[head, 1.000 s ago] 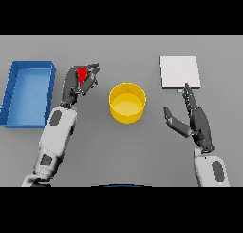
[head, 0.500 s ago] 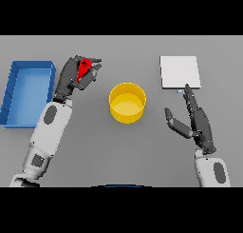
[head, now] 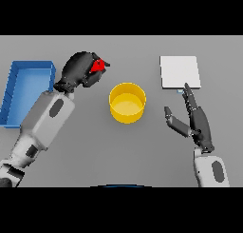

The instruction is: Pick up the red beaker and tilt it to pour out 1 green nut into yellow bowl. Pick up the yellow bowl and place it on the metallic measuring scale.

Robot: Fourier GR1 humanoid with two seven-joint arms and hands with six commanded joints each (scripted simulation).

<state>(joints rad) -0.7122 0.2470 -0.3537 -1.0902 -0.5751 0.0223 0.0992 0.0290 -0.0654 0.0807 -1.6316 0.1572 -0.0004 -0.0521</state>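
Left hand (head: 79, 71) was clamped round the red beaker (head: 98, 64), up-left of the yellow bowl (head: 127, 101). Right hand (head: 195, 121) lay near the scale (head: 179, 71), fingers straight and apart.

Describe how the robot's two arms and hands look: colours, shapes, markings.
Both arms are built from boxy white and light grey shells with rounded edges, and each forearm carries a dark oval inset. The left hand and right hand are dark, nearly black, with slender segmented fingers and a thumb. Darker joints show between the segments of the left arm. No cables or lettering are visible.
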